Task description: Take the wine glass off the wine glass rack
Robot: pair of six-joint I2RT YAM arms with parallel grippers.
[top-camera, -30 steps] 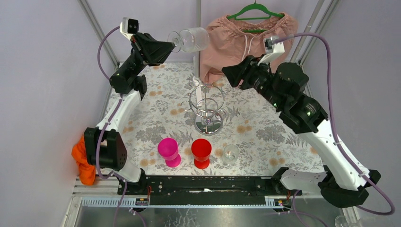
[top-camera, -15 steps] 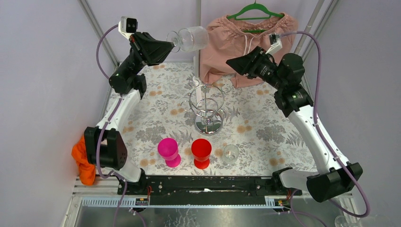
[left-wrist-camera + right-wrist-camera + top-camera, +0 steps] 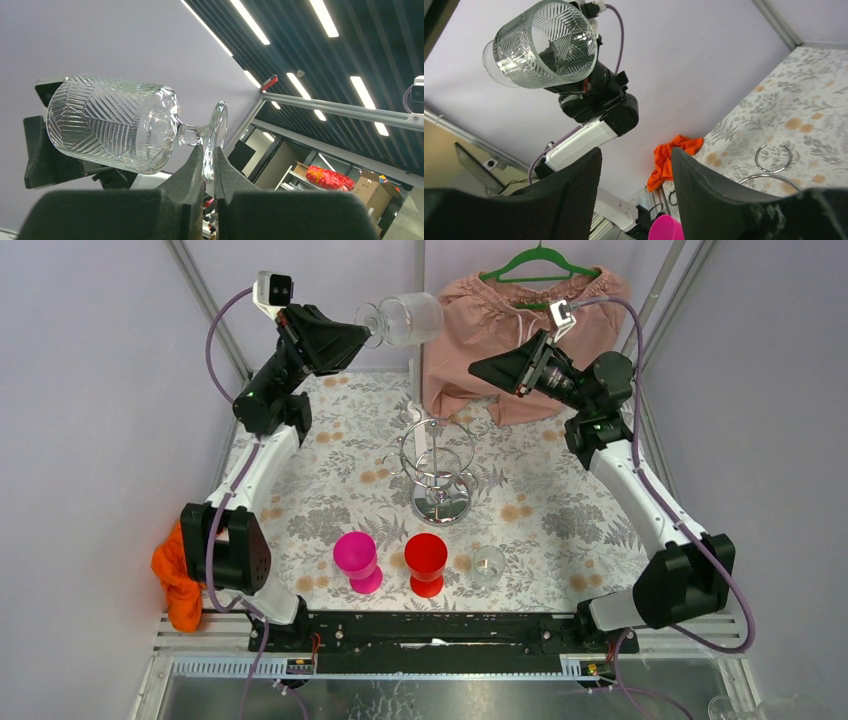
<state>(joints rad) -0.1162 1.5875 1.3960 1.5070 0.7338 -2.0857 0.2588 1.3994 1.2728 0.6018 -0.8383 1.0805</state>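
— Where's the wine glass rack (image 3: 438, 465)?
— Mid-bench (image 3: 560, 510), upright.
— And the wine glass (image 3: 405, 320)?
— Clear of the rack, in the air at its 12 o'clock, tipped sideways. The left tool (image 3: 209, 155) pinches its foot.
— The right tool (image 3: 636, 165)?
— At 1 o'clock, spread, gripping nothing.

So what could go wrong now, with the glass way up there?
1. The left pincer pinches the wine glass only by the thin edge of its foot, and the glass lies sideways high above the table. It might slip out and smash.
2. The open right pincer points towards the glass bowl. If it comes in and bumps the bowl, it could knock the glass loose.
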